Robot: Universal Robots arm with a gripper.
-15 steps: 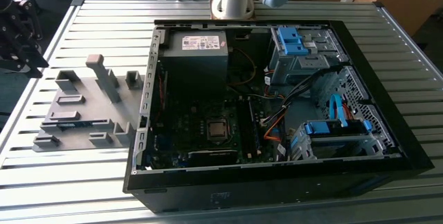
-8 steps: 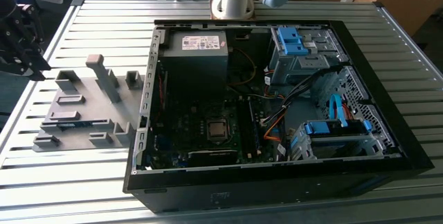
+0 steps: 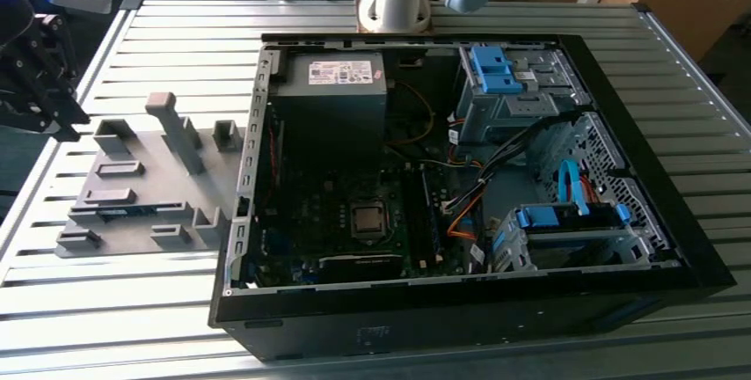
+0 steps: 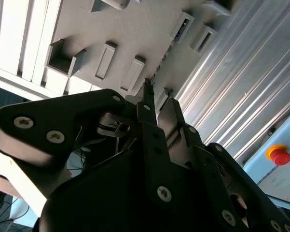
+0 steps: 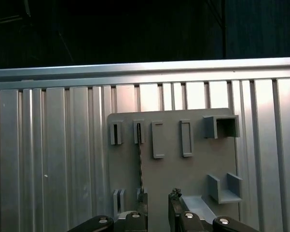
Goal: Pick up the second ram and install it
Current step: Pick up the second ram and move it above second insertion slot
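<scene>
Claw [image 5: 158, 211] is open: the two fingertips [image 5: 143, 209] stand apart with a clear gap, and nothing is held between them. It hangs above the grey holder plate [image 5: 169, 164], not touching it.

The second ram [image 5: 140, 164] stands on its long edge in the holder, each end caught in a small slotted block. It is seen edge-on as a thin dark line in the first wrist view, where its near end sits just beside one fingertip and there is no contact. The second wrist view shows a bit of blue-green at the far end block.

In the exterior view, the holder lies flat on the slatted metal worktop [image 3: 657, 37], on the exterior view's left of the open computer case [image 3: 470, 318]. The ram shows there as a bluish strip low on the plate. The claw is up near the exterior view's top left corner, well apart from the case.

A red button [image 4: 278, 155] sits off the worktop's edge in the second wrist view.
</scene>
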